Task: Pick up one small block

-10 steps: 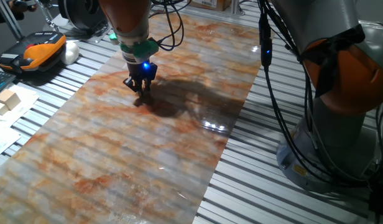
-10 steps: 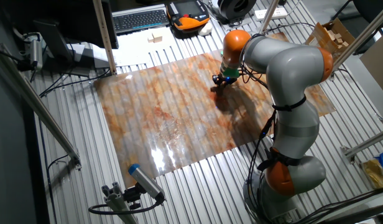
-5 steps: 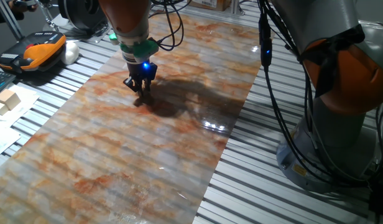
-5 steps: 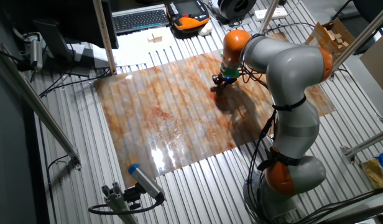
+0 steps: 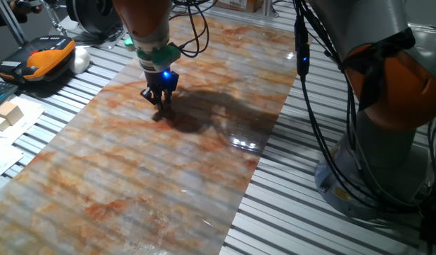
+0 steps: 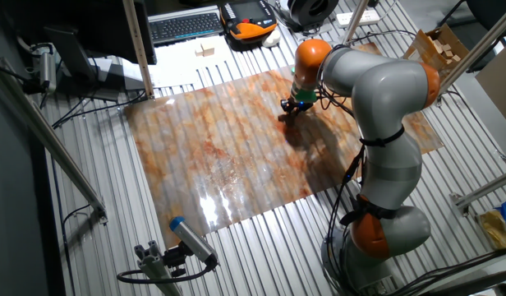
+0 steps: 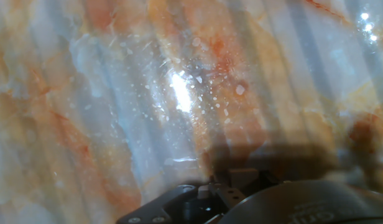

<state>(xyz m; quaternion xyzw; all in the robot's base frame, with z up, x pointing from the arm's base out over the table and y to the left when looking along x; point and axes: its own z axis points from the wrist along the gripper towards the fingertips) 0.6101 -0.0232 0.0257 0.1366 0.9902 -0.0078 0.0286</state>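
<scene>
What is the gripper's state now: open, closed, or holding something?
Gripper: low at the mat, fingers close together; part shut; whether holding cannot be told.

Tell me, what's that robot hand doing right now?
Hand low at the orange marbled mat, fingers pointing down. Open or shut: part shut. Tiny tan wooden cube not visible. Nothing in the way.

The block (image 5: pixel 160 113) was not visible: no tan speck low between the jaws, at or just above the marbled worktop (image 5: pixel 133 177). Its pose and faces could not be made out; the hand view hid it.
</scene>
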